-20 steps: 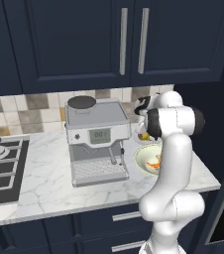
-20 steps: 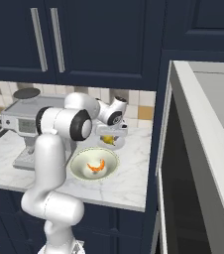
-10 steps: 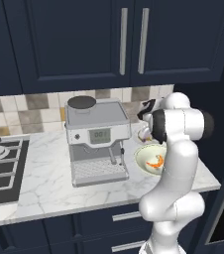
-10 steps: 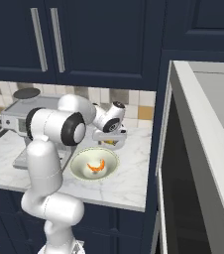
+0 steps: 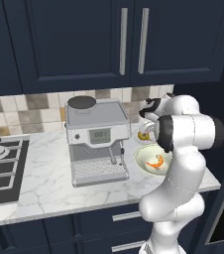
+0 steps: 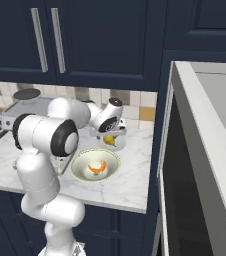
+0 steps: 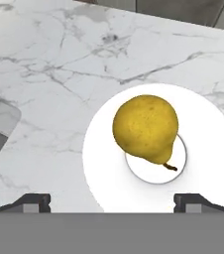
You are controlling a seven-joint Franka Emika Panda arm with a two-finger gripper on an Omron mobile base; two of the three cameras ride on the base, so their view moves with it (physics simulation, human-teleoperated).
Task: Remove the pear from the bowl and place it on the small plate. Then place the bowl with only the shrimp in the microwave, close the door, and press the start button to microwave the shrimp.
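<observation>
The yellow pear [image 7: 146, 129] lies on the small white plate [image 7: 101, 168], free of my fingers. My gripper [image 7: 115, 203] hangs open just above it, dark fingertips [image 7: 32, 202] spread wide on either side. From the base, the gripper [image 6: 113, 133] hovers over the pear [image 6: 108, 141] at the back of the counter. In front of the plate [image 5: 142, 138] stands the cream-green bowl [image 6: 77, 167] with only the orange shrimp [image 6: 96, 168] in it. The microwave's white-framed door [image 6: 200, 130] stands open at the right.
A silver coffee machine [image 5: 96, 139] stands left of the bowl [image 5: 140, 158], with a gas hob [image 5: 0, 166] further left. Dark cabinets hang above. My own arm [image 5: 183, 163] rises close beside the bowl. A tiled wall backs the counter.
My fingers have spread the last bit wider and the pear now rests loose on the plate. The arm's elbow has swung a little sideways; bowl and shrimp have not moved.
</observation>
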